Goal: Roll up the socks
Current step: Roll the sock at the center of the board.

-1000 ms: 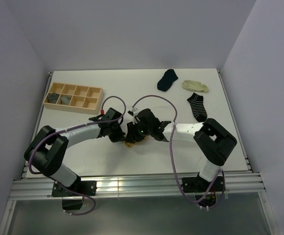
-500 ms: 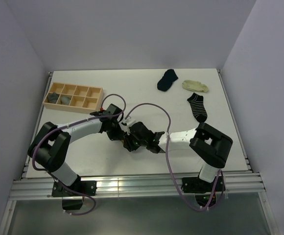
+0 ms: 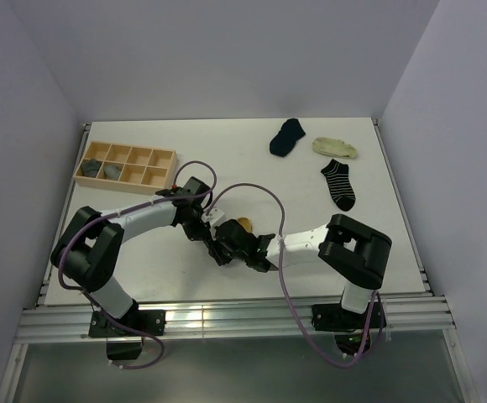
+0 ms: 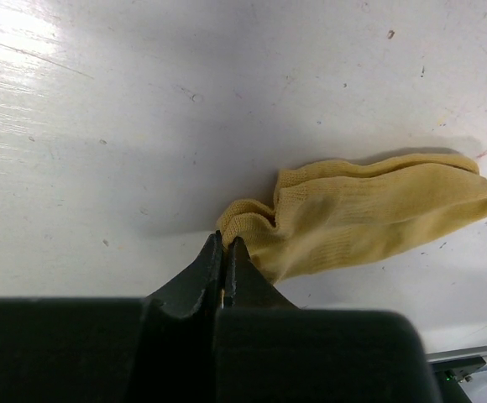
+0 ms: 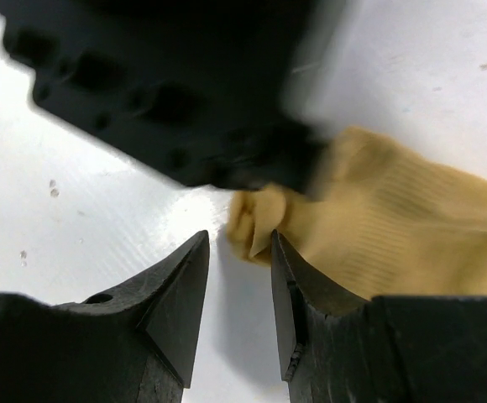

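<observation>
On white table, sock is laid left-right, bunched end touched by closed left gripper; right gripper is held part-open, empty.

No readable text, label, brand or number shows anywhere.

- Socks outside the tray — four in all.
- By colour, one each: navy sock, cream sock, black-and-white striped sock, mustard-yellow sock.
- Grey bundles inside the tray — two: first grey bundle, second grey bundle, one per compartment.
- Wooden tray — one. Its compartments run in two rows; the number per row is not readable with confidence.
- Table — one.
- Robot arms — two: left arm, right arm.
- Purple cables — two, one looping off each arm: left cable, right cable.
</observation>
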